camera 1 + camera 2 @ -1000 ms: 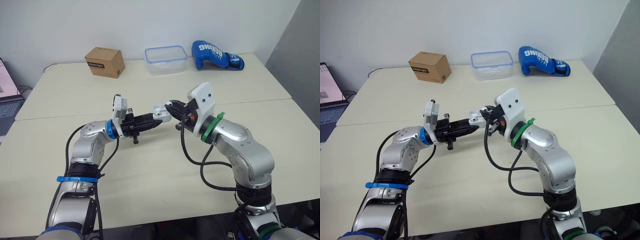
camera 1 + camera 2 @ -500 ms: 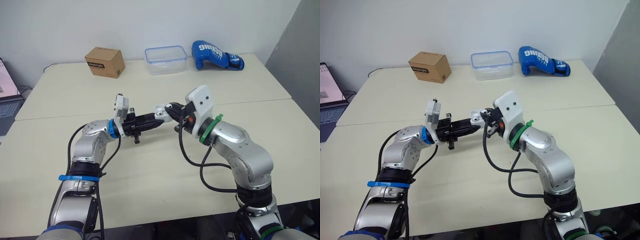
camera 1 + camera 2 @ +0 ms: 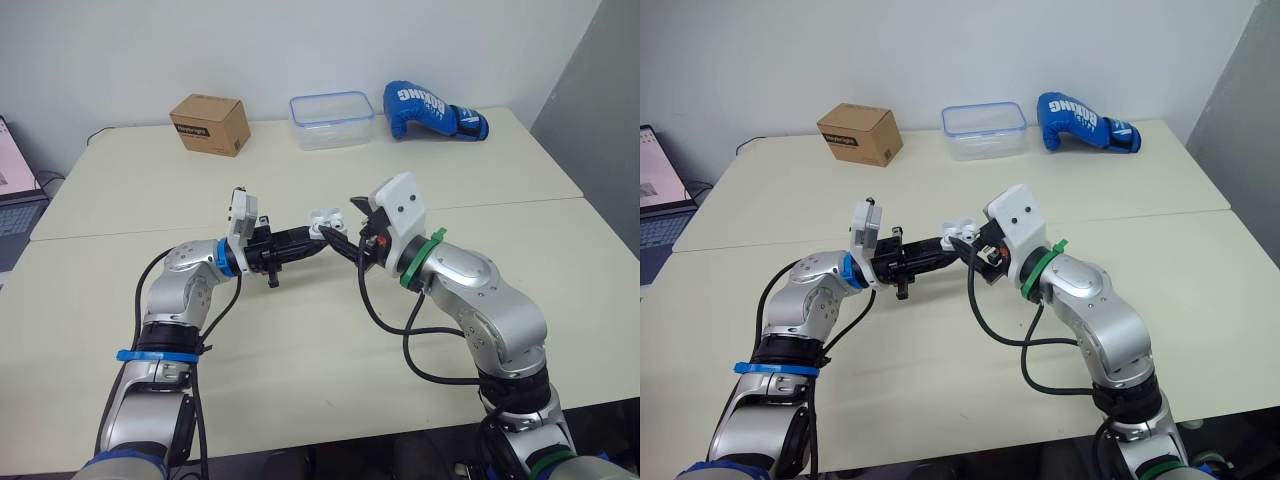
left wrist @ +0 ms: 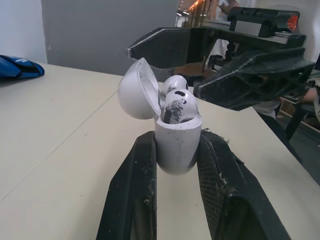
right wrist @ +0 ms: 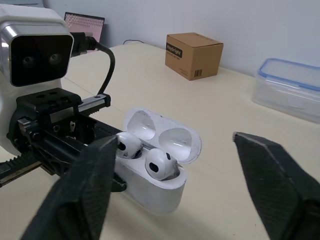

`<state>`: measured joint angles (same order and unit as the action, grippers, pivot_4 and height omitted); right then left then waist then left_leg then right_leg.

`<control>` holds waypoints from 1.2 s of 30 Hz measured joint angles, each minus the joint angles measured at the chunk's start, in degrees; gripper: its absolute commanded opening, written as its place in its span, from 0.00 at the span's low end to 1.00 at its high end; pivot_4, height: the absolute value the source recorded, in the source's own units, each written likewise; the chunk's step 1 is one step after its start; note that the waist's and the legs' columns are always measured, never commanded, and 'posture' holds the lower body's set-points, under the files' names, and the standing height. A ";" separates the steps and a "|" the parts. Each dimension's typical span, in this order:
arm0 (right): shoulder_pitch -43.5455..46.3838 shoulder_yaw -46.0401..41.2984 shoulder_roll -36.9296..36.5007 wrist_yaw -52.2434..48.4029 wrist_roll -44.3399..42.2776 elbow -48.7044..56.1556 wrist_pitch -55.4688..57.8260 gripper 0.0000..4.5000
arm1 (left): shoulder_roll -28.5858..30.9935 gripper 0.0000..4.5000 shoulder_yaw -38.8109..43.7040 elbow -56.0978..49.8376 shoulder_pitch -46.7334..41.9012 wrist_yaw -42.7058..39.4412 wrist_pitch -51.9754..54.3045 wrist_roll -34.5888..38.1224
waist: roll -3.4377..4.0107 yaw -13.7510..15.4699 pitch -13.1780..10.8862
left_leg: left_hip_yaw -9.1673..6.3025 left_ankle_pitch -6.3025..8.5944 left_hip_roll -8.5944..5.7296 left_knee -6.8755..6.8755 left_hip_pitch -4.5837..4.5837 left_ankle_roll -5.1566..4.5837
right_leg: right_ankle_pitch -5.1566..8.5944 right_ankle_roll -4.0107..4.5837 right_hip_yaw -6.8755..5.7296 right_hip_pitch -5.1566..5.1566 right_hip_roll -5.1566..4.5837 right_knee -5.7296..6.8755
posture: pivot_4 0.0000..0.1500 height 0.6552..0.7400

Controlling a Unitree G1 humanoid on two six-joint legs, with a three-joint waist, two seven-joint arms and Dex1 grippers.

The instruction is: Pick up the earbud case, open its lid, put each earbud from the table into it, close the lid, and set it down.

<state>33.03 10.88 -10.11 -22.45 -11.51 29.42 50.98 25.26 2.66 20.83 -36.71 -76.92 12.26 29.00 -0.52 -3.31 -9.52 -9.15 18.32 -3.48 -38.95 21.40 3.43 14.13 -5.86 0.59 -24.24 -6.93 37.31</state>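
The left gripper (image 4: 176, 139) clamps the open-lidded case (image 5: 150, 189), both earbuds (image 5: 159, 164) seated with stems hidden inside, while the right gripper (image 5: 174, 142) gapes wide just beside it.

My left fingers (image 4: 131, 200) look matt, scuffed black plastic; the earbud case (image 4: 176, 145) glossy, smudged white plastic; the table (image 4: 55, 130) smooth, matt.

We see two silver arms: the left arm (image 3: 186, 284) banded blue, the right arm (image 3: 482, 300) banded green. Each wrist bears a white camera housing (image 3: 401, 206); black cables (image 3: 384, 320) loop alongside. The left gripper (image 3: 318, 232) and right gripper (image 3: 343, 222) are scuffed black.
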 measured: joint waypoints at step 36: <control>28.66 7.26 -10.43 -41.45 1.22 -55.05 -30.63 0.06 | 0.15 0.17 -0.01 -3.60 0.12 -0.14 2.94 0.21 | 0.00 -1.02 -0.01 | -0.03 -0.01 0.03 0.02 0.01 0.00 | 0.00 0.00 -0.07 0.03 -0.01 -0.12 | 1.00 0.89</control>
<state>61.69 18.13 -20.54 -63.91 -10.29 -25.63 20.35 25.41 2.65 17.23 -36.59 -77.06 15.19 29.21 -0.52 -4.33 -9.52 -9.19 18.31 -3.45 -38.92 21.41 3.43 14.13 -5.86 0.52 -24.21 -6.94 37.19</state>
